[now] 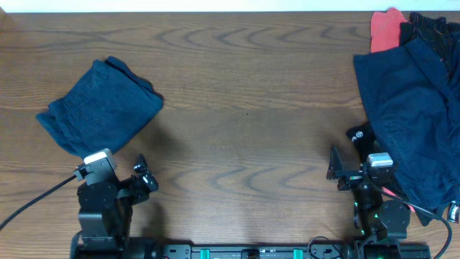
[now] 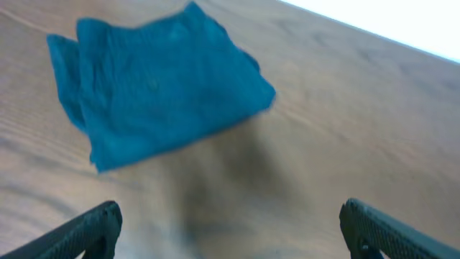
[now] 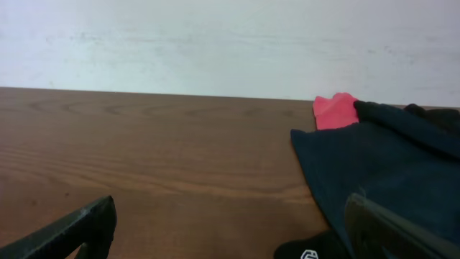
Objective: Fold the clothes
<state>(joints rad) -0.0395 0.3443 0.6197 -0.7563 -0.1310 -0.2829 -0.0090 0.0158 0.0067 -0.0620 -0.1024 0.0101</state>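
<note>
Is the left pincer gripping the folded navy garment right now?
No: the left pincer stands open and empty, and the folded navy garment lies apart from it on the table.

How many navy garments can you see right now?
2: folded navy garment, left side; spread navy garment, far right. More may hide beneath it.

A brown wood-grain table [image 1: 237, 86] meets a pale wall [image 3: 215, 43].
</note>
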